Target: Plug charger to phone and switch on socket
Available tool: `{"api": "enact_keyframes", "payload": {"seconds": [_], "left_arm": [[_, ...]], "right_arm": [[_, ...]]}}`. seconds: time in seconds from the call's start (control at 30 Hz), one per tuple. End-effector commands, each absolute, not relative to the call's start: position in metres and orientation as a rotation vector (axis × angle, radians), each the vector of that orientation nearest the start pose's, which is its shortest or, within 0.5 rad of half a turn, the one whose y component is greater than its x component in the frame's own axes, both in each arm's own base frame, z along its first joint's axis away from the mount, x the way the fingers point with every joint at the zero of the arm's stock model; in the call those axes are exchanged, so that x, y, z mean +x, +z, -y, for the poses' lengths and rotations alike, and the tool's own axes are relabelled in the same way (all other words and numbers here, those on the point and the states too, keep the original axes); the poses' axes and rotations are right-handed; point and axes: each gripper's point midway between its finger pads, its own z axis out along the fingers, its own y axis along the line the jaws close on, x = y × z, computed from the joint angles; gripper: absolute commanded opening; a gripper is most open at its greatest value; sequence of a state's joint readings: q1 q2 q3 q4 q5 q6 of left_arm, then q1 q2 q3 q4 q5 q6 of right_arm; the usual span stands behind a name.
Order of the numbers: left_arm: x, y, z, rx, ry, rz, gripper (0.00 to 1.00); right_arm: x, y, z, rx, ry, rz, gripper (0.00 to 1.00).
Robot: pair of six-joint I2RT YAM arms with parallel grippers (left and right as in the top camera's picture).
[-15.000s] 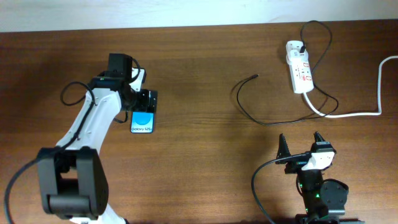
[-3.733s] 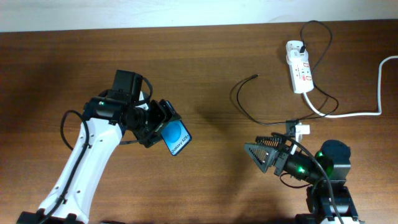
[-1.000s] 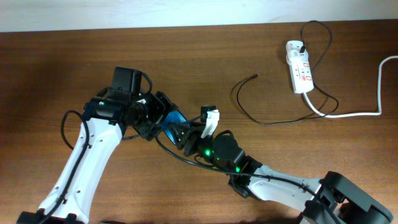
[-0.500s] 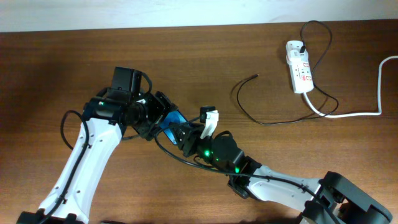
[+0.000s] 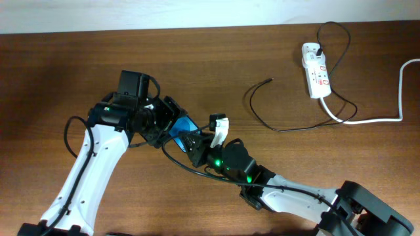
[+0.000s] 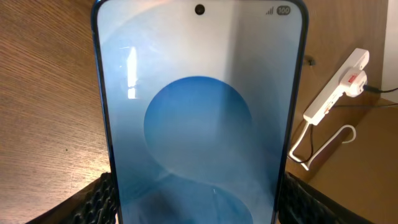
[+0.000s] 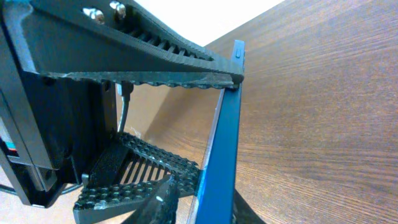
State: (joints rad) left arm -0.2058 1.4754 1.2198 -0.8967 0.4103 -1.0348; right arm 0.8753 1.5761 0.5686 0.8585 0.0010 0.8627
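While left tool [image 5: 165, 124] clamps phone [image 5: 182, 125] aloft over mid-bench [image 5: 65, 65], your right tool [image 7: 208, 134] has just narrowed around its free end. Upper finger [image 7: 186, 68] touches phone edge; full clamp: cannot tell. Reads as handover or steadying. Farther out, charger [image 5: 250, 99] tip lies untouched, unplugged. Beyond, socket [image 5: 315, 75] not yet reached. Plugging undone.

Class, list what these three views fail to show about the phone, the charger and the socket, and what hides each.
1. The phone's gripped end: left wrist view, cut off by the lower edge; overhead, under the left fingers.
2. The socket's switch position: overhead, too small.
3. The charger's plug tip type: overhead, too small.
4. Whether the right fingers clamp the phone: right wrist view, lower finger blurred near the bottom edge.
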Motion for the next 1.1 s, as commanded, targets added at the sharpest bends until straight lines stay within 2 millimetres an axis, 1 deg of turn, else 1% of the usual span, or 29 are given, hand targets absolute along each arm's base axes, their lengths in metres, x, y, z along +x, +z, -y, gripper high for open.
{"api": "enact_keyframes", "payload": {"seconds": [0.0, 0.13, 0.27, 0.43, 0.53, 0.57, 0.63, 0.73, 0.87, 0.93, 1.03, 1.07], "left_arm": [[0.32, 0.167, 0.138, -1.047, -0.864, -2.709, 0.48], [0.32, 0.167, 0.138, -1.048, -0.862, -2.709, 0.48], [0.319, 0.165, 0.135, -1.055, -0.841, -2.711, 0.49], [0.319, 0.165, 0.135, -1.055, -0.841, -2.711, 0.5], [0.319, 0.165, 0.135, -1.055, -0.84, -2.712, 0.52], [0.318, 0.165, 0.135, -1.058, -0.839, -2.714, 0.55], [0.317, 0.164, 0.135, -1.06, -0.836, -2.718, 0.57], [0.317, 0.164, 0.135, -1.062, -0.835, -2.72, 0.63], [0.316, 0.164, 0.135, -1.062, -0.834, -2.72, 0.75], [0.316, 0.164, 0.135, -1.062, -0.835, -2.721, 0.79], [0.316, 0.164, 0.135, -1.062, -0.834, -2.72, 0.82], [0.316, 0.164, 0.135, -1.062, -0.834, -2.72, 0.87]], "right_arm": [[0.284, 0.182, -0.351, -0.043, 1.29, -1.843, 0.19], [0.283, 0.182, -0.352, -0.048, 1.293, -1.848, 0.13], [0.28, 0.182, -0.354, -0.069, 1.313, -1.85, 0.11], [0.275, 0.183, -0.358, -0.097, 1.339, -1.855, 0.06], [0.274, 0.188, -0.359, -0.105, 1.357, -1.834, 0.04], [0.273, 0.193, -0.36, -0.113, 1.373, -1.815, 0.04], [0.272, 0.201, -0.361, -0.115, 1.398, -1.785, 0.04], [0.272, 0.202, -0.361, -0.099, 1.412, -1.785, 0.04], [0.273, 0.202, -0.36, -0.052, 1.45, -1.797, 0.04], [0.273, 0.203, -0.36, -0.032, 1.467, -1.799, 0.04], [0.272, 0.205, -0.361, -0.029, 1.483, -1.795, 0.04], [0.271, 0.206, -0.361, -0.026, 1.496, -1.795, 0.04]]}}
